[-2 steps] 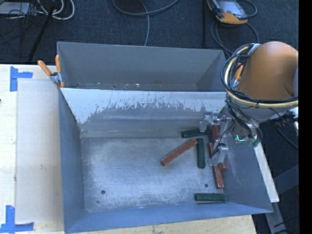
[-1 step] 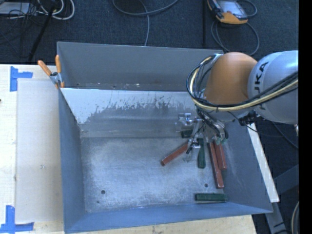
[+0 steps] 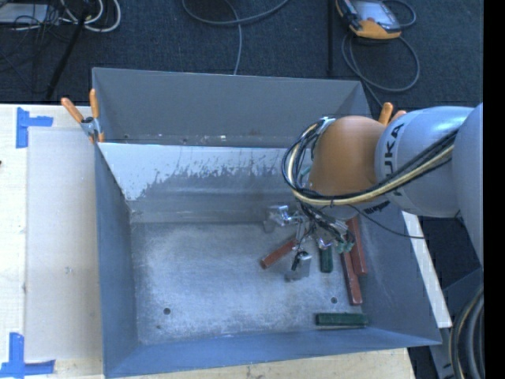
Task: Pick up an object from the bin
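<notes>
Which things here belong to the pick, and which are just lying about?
Job: gripper, grey bin, short red-brown stick nearest the gripper.
Lying about: small green piece, long red-brown stick by the right wall, dark green bar at the near wall.

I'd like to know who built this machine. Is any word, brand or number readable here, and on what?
"KUKA": dark letters on the arm's pale shell, beside its orange cover; only partly clear.
Nothing else is readable: the bin and the small things in it show no legible marks.
</notes>
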Motion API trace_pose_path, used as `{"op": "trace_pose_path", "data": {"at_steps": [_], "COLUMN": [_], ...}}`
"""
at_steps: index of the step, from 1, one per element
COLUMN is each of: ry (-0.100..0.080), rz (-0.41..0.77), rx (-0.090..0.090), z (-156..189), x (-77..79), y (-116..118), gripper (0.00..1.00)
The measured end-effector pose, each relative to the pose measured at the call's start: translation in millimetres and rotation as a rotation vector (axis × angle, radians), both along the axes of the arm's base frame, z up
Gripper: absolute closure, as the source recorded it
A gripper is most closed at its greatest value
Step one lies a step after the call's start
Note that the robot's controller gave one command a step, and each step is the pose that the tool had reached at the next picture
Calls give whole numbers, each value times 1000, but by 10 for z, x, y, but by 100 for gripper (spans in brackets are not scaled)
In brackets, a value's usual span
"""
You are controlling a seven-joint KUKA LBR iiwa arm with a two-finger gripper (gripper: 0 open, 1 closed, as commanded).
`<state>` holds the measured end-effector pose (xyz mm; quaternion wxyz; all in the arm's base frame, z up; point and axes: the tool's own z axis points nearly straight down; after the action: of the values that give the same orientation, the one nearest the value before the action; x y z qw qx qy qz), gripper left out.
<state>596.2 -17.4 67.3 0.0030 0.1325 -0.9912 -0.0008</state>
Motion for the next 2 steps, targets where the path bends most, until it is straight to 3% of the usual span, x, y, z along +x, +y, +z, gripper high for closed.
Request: {"op": "trace_pose_path", "data": {"at_steps": [1,2], "ry": [-4,-5], "rz": [130,129], "rx": [1,0], "z": [20,23], "x": [-106,-102], "y": [248,243], "gripper": [0,100]}}
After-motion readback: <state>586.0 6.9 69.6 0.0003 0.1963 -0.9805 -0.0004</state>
